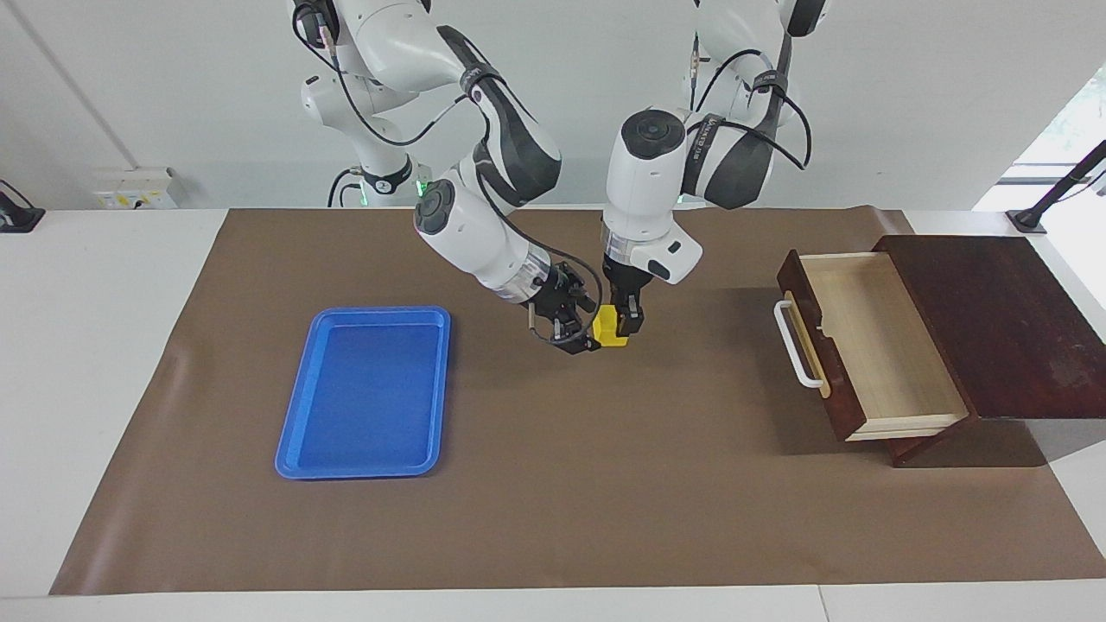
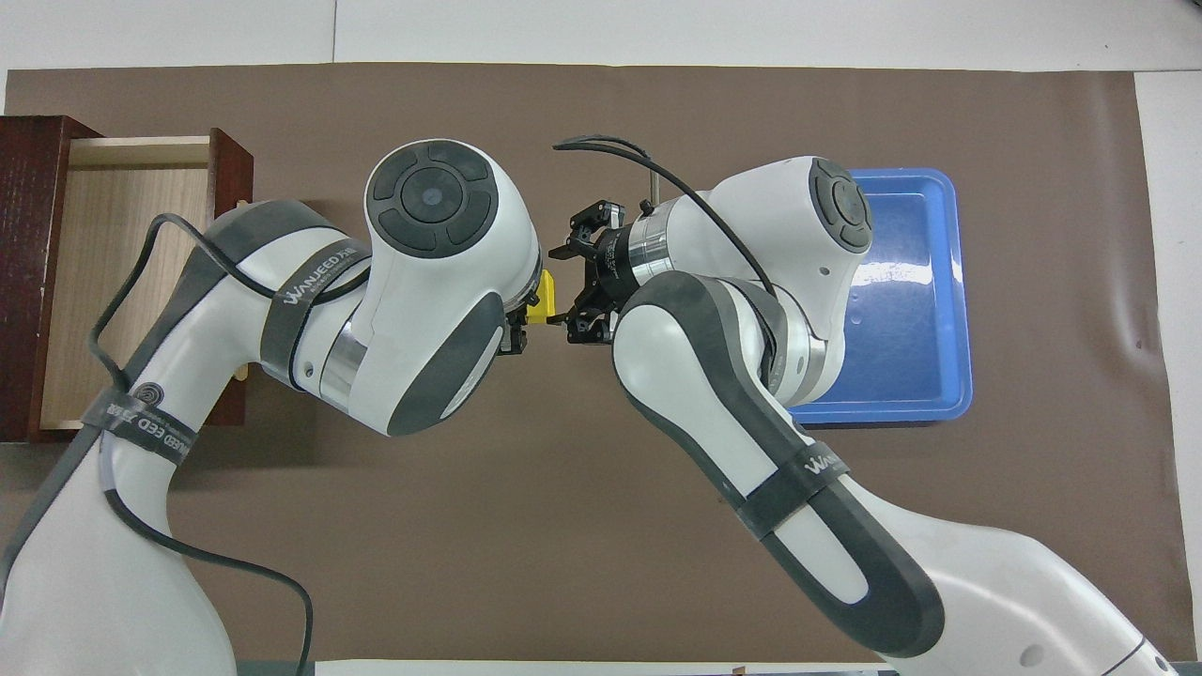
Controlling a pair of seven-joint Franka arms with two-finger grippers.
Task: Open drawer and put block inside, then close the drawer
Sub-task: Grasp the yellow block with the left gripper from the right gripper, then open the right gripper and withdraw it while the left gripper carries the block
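The yellow block [image 1: 610, 329] [image 2: 537, 300] hangs over the middle of the brown mat. My left gripper [image 1: 624, 326] points straight down and is shut on it. My right gripper [image 1: 581, 339] [image 2: 561, 286] reaches in slantwise from the right arm's end of the table. It stands open right beside the block, its fingers on either side of the block's edge. In the overhead view the left wrist hides most of the left gripper. The dark wooden drawer [image 1: 873, 345] [image 2: 122, 282] is pulled open at the left arm's end of the table, and its pale inside is bare. Its white handle [image 1: 795, 345] faces the table's middle.
A flat blue tray [image 1: 367, 389] [image 2: 901, 282] lies on the mat toward the right arm's end of the table. The drawer's dark box [image 1: 1002, 320] sits at the table's edge.
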